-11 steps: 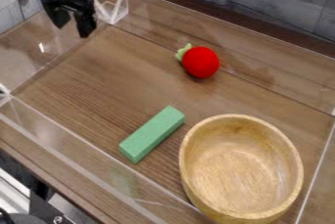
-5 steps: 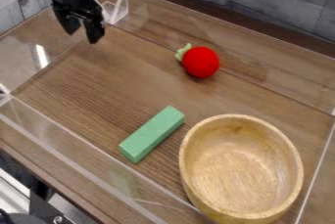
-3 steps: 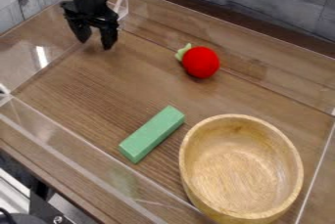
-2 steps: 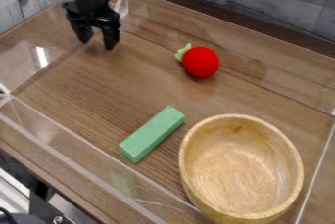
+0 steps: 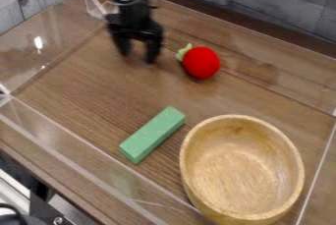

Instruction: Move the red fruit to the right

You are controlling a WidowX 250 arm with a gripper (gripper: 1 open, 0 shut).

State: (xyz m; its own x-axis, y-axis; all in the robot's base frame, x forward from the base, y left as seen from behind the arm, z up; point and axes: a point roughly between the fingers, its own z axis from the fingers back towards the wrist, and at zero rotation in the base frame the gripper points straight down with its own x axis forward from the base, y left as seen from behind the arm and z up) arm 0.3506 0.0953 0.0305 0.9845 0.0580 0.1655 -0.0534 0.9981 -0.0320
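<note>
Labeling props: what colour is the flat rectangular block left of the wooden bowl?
Green, a light mint shade; the block shows plainly in the camera view.

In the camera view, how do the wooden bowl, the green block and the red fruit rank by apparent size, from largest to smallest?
1. wooden bowl, clearly largest.
2. green block, longer than the fruit, though it lies nearer the camera.
3. red fruit, smallest.

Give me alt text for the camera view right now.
A black robot hand, open, hangs just left of a small red fruit on a wooden table. Nearer the camera lie a green block and an empty wooden bowl.
</note>
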